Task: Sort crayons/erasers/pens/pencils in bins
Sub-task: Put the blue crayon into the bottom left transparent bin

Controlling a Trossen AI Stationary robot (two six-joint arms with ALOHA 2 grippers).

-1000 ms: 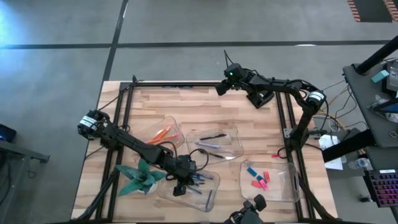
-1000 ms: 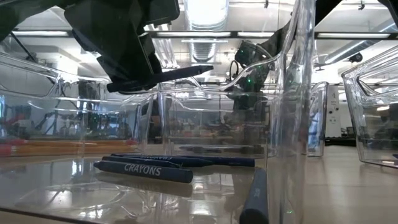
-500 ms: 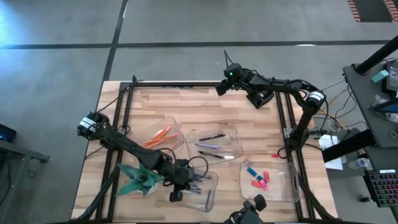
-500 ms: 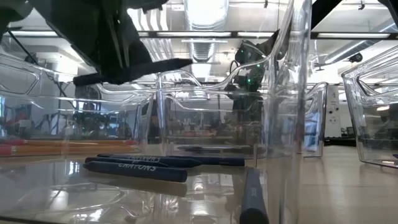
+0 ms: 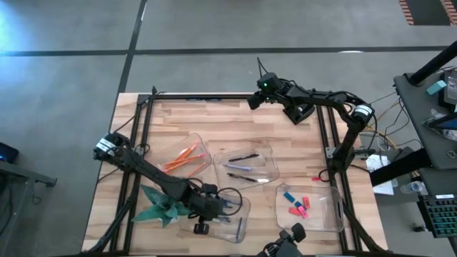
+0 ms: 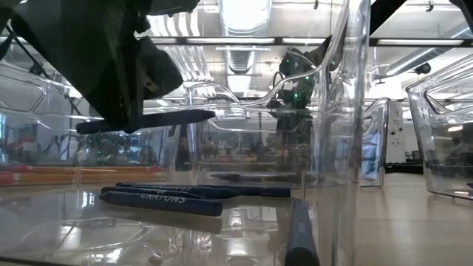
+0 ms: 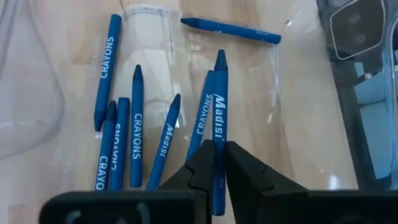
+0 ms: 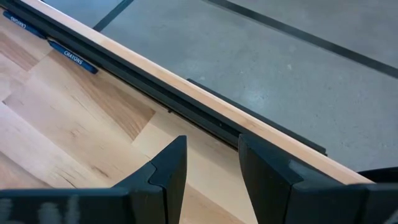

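Bin walls (image 5: pixel 245 214) and paper plant (image 5: pixel 158 205) hem crayon bin.

Blue crayons (image 7: pixel 137 134) with white lettering, orange pencils (image 5: pixel 184 154), pink and blue erasers (image 5: pixel 296 204), clear bins (image 5: pixel 268 153), pale wood bench (image 5: pixel 214 118).

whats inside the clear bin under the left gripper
Several short blue crayons lie loose on the floor of the clear plastic bin. The left gripper holds another blue crayon above them. Its fingers hide the crayons' lower ends.
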